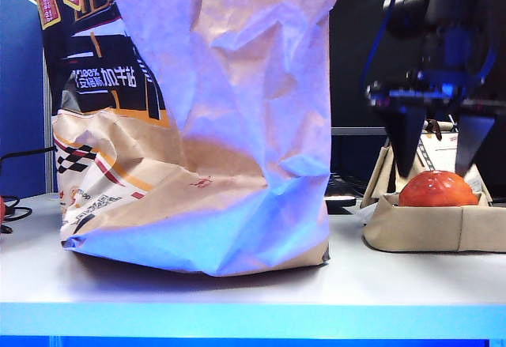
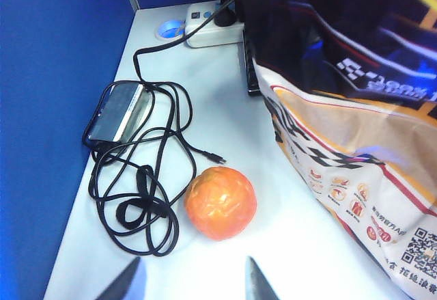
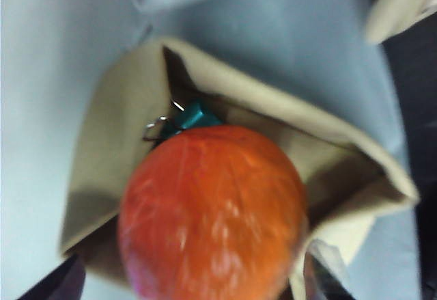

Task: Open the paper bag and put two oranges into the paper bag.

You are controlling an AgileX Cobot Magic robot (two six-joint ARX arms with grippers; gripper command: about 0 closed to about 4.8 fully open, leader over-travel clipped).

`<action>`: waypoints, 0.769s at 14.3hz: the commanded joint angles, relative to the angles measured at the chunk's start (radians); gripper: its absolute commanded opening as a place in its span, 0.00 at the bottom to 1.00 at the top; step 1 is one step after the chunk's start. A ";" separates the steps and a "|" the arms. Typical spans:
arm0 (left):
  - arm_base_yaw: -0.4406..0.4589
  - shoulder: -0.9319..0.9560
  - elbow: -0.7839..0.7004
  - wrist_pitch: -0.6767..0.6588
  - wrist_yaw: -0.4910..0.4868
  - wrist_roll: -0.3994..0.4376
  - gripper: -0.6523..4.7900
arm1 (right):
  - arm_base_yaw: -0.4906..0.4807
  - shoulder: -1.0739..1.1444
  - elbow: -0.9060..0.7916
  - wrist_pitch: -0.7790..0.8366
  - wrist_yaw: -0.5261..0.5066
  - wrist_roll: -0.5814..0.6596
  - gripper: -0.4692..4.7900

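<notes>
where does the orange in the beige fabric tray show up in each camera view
Exterior view: the orange lies in the beige fabric tray at far right, between and just below the right gripper's open fingers.
Right wrist view: the same orange fills the lower centre, tray around it.
Left wrist view: not in it; that is another orange, on the table ahead of the left gripper.
Shared landmark: the tray.
</notes>
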 commanded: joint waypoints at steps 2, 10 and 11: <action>0.002 0.000 0.001 0.009 -0.004 -0.002 0.47 | -0.002 0.018 -0.063 0.009 0.024 0.002 0.87; 0.002 0.000 0.001 -0.008 -0.003 -0.002 0.47 | -0.002 0.018 -0.144 0.249 0.017 0.017 0.87; 0.002 0.000 0.001 -0.008 -0.003 -0.002 0.47 | -0.002 0.018 -0.144 0.263 0.016 0.017 0.89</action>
